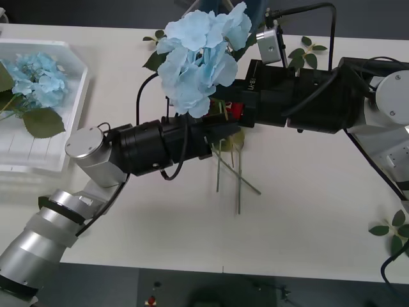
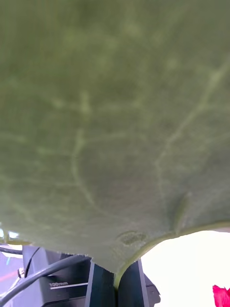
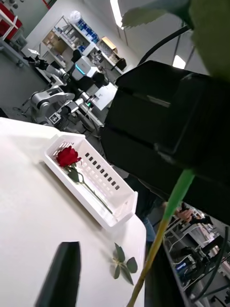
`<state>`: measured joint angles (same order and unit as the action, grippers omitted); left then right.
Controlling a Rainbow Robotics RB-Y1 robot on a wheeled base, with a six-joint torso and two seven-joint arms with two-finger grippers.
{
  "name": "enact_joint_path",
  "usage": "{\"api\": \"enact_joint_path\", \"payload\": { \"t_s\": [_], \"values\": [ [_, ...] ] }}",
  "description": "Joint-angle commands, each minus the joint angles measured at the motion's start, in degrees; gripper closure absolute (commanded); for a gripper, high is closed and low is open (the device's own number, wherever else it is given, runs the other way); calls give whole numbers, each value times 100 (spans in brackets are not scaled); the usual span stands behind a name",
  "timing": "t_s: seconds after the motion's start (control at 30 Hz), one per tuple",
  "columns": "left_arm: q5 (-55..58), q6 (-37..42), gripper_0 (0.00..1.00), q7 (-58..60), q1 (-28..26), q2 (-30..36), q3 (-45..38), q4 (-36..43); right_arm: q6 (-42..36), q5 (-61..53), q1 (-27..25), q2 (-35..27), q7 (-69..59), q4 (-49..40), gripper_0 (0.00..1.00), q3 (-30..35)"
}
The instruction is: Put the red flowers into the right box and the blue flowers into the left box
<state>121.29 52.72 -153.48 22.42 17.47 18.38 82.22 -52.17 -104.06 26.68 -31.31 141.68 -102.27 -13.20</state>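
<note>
A blue flower (image 1: 198,57) is held high above the table's middle, close to the front camera. My right gripper (image 1: 220,105) is shut on its stem (image 2: 115,283), and the flower's green leaf (image 2: 110,120) covers the right wrist camera. My left gripper (image 1: 223,131) stands open right beside it, the stem (image 3: 165,211) running down between its fingers (image 3: 60,273). Another blue flower (image 1: 35,77) lies in the left box (image 1: 73,70). One red flower (image 3: 67,156) lies in the right box (image 3: 108,192). A red bloom (image 1: 235,110) and green stems (image 1: 220,169) lie on the table under the grippers.
Loose leaf sprigs lie at the table's far edge (image 1: 307,51), at its right edge (image 1: 393,230) and near the right box (image 3: 122,264). Both arms cross over the table's middle. A lab room with other robots shows behind.
</note>
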Motion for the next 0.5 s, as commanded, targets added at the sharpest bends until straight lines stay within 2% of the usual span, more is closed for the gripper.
{"api": "enact_joint_path", "payload": {
  "t_s": [0.03,0.37,0.4,0.43,0.47,0.5],
  "values": [
    [35,-87,100,-152,105,-60,7,74,14,8,127,187,167,-91,100,-42],
    [17,-148,100,-152,105,-60,7,74,5,17,127,187,167,-91,100,-51],
    [8,-148,100,-152,105,-60,7,74,5,17,127,187,167,-91,97,-51],
    [8,-148,100,-152,105,-51,-2,74,5,26,127,187,167,-82,86,-51],
    [8,-148,100,-152,105,-51,7,74,5,35,127,187,158,-82,53,-51],
    [8,-157,100,-152,105,-42,7,74,5,35,127,187,167,-82,25,-51]
  ]
}}
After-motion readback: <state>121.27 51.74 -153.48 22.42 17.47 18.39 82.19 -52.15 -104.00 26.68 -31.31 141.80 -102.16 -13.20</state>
